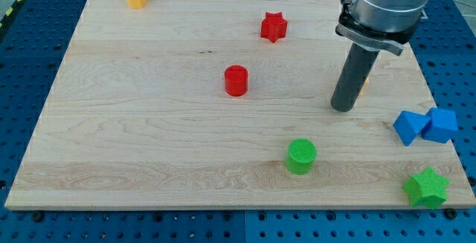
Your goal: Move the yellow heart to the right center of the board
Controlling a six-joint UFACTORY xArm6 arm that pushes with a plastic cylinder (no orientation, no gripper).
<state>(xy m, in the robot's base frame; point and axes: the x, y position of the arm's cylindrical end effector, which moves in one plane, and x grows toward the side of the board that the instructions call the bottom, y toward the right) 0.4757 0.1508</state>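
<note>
Pale wood-grain surface, my tip a plain dark rod, no tool jaws, yellow heart mostly hidden at its two o'clock, touching, ribbed green cylinder at seven o'clock, no legible writing

Your arm comes in from the view's top right, grey cylindrical body cut off by the frame edge. Below it sits a black collar, then the straight dark rod, near upright. My tip rests low, at the view's right centre.
</note>
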